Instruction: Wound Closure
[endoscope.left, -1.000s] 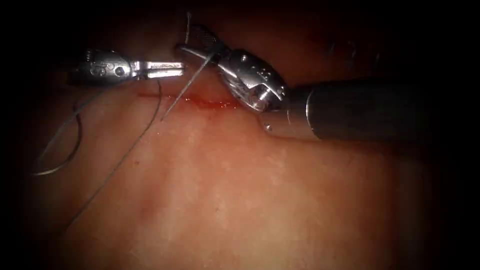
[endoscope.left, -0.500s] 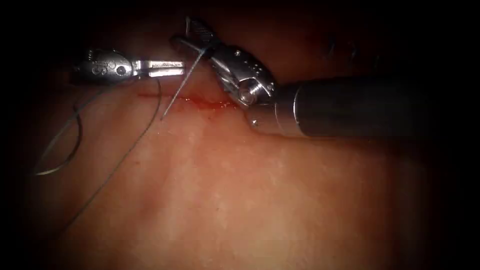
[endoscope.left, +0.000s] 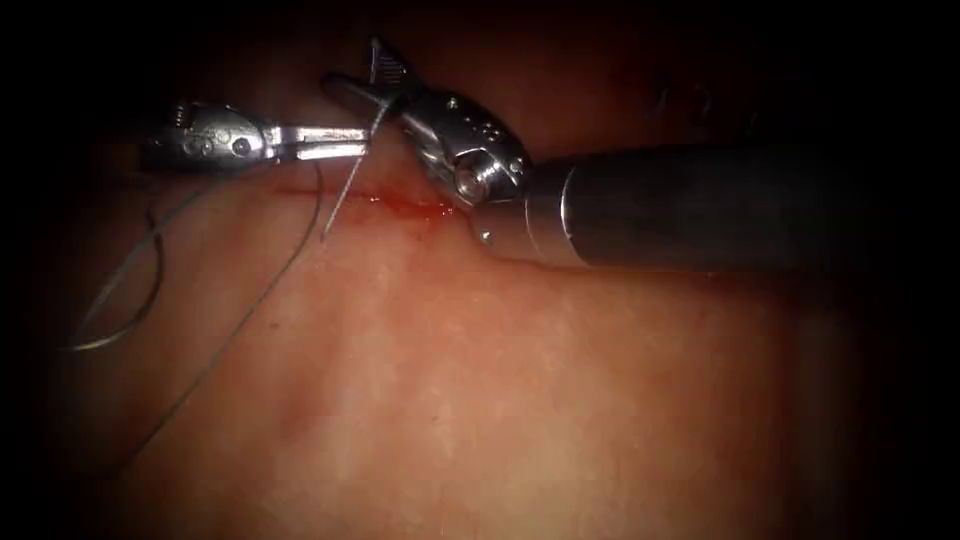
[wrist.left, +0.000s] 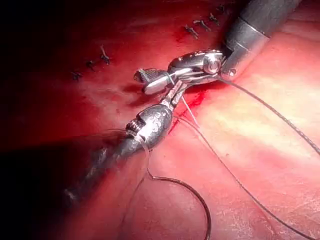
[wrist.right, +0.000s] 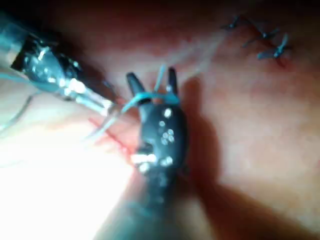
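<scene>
Had the needle (endoscope.left: 343, 195) loose at the left, outside the left claw's closed jaws, or so it looked. Had the right claw (endoscope.left: 357, 65) spread with the thread looped around it, pinching nothing. Had the needle's point in no claw's hold, well to the left of the cut (endoscope.left: 300, 192) and its red fluid (endoscope.left: 410, 207). Trailed thread (endoscope.left: 225, 345) leftward in slack loops. Risked a snag in that slack.

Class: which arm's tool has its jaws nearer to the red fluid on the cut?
The left. The right tool reaches across just above the red fluid, its wrist right beside it, but its jaws point up and away. The left tool has its tip just above the fluid.
</scene>
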